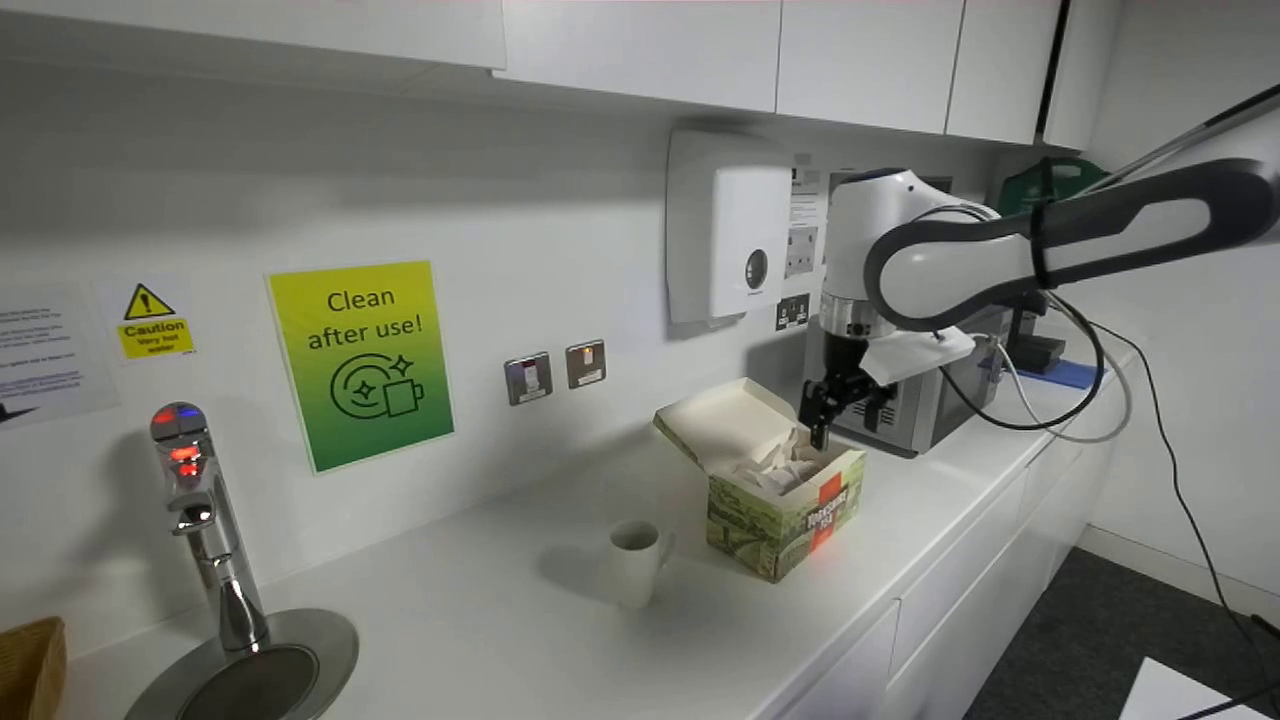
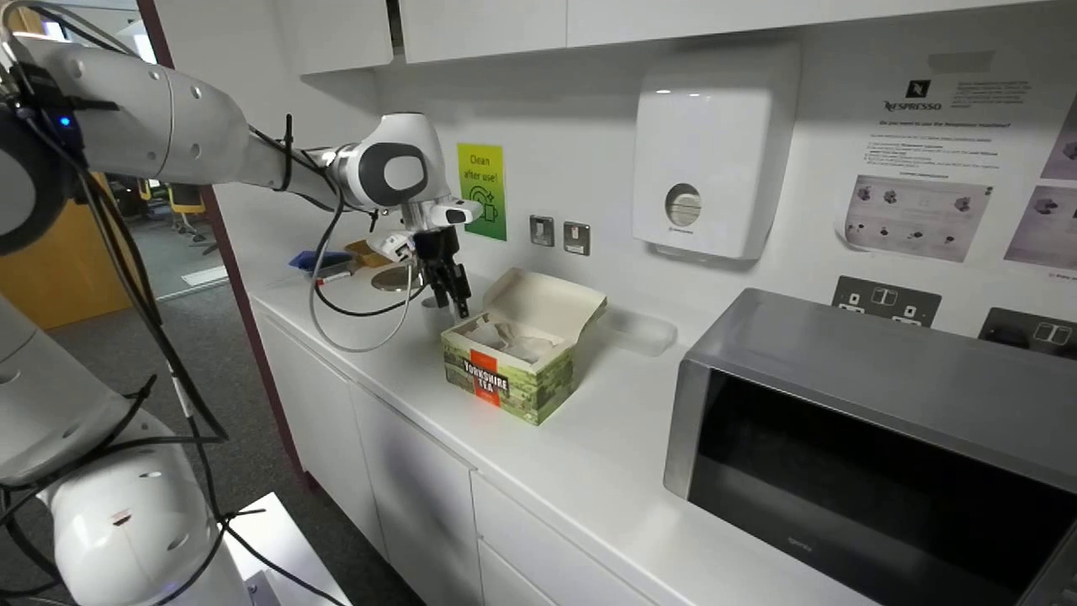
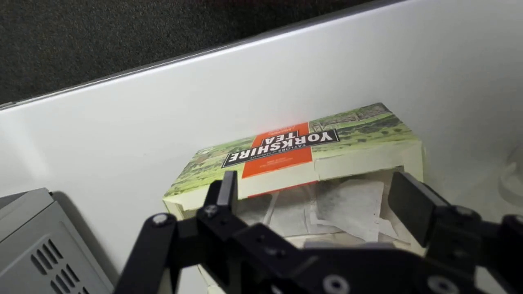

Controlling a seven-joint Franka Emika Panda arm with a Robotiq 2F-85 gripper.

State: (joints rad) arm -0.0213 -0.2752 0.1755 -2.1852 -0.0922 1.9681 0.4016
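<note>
Under white cupboards (image 1: 860,70) and along a pale wall (image 1: 560,220), we see a smooth white countertop (image 1: 500,640). Above it hangs a black two-fingered metal gripper (image 3: 318,194), pointing down, its jaws spread wide and nothing held between them. Below, framed by those jaws in the wrist view, we find loose white paper tea bags (image 3: 349,208) inside an open rectangular cardboard box (image 3: 282,151), printed with green countryside, an orange-red band and the words Yorkshire Tea. It stands on the countertop, its cream-lined lid (image 2: 547,307) raised on the wall side. Near it, in an exterior view, we make out a white cylindrical mug (image 1: 635,575), upright, with a handle. Past the box's opposite end we see a grey metal microwave (image 2: 867,446) with a dark door. Farther out, we spot a boxy white dispenser (image 1: 720,230) and a yellow-green rectangular sign (image 1: 362,400) reading "Clean after use!" on the wall, then a shiny metal tap (image 1: 212,540) beside a round metal basin (image 1: 340,640)
</note>
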